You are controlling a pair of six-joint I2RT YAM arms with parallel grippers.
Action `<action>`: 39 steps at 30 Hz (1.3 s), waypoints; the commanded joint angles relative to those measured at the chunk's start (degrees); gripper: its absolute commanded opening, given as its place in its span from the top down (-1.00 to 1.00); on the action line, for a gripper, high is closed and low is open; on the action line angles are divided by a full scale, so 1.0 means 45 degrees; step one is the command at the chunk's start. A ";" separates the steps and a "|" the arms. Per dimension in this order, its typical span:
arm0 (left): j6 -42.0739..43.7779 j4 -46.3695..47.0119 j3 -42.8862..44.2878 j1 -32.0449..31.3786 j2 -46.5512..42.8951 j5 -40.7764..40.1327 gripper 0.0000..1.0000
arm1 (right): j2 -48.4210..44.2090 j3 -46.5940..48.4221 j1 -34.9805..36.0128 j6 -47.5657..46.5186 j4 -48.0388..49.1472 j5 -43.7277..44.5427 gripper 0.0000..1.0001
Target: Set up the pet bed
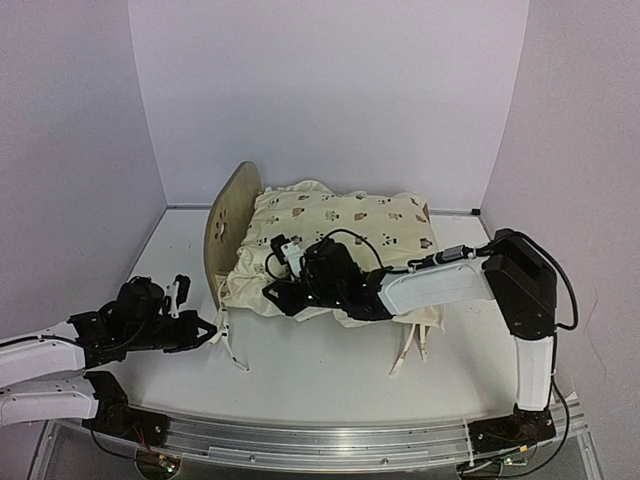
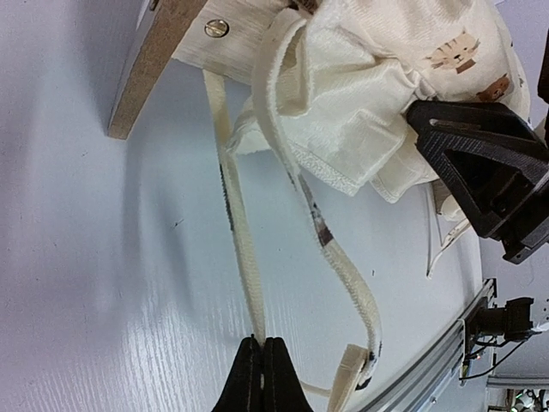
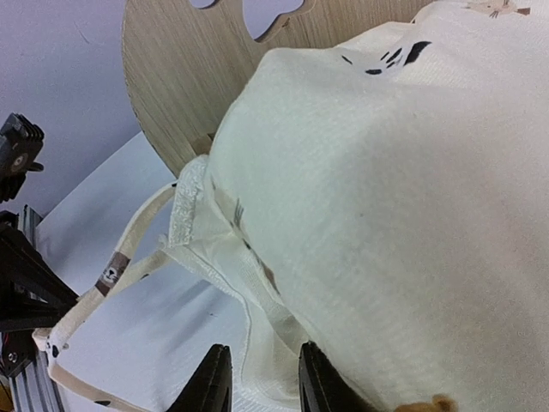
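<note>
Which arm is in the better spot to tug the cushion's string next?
Left, probably. The left gripper is shut on the tie hanging below the headboard. The right gripper is part open around the cushion edge, away from that tie.

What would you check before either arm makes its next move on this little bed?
1. Left fingers closed on the tie strap: ok.
2. Right fingers actually pinching the cushion edge: cannot tell; cloth lies between them, but they stand apart.
3. Pet bed standing upright: ok.
4. Cushion lying smooth in the frame: not ok; its near left corner is bunched up.
5. Other straps tied: not ok; they lie loose on the table.
</note>
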 commanded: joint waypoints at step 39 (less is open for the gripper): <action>0.0672 0.0702 -0.0463 -0.0218 0.1603 0.0079 1.00 | -0.4632 -0.2932 -0.0788 -0.0082 -0.5032 -0.2764 -0.28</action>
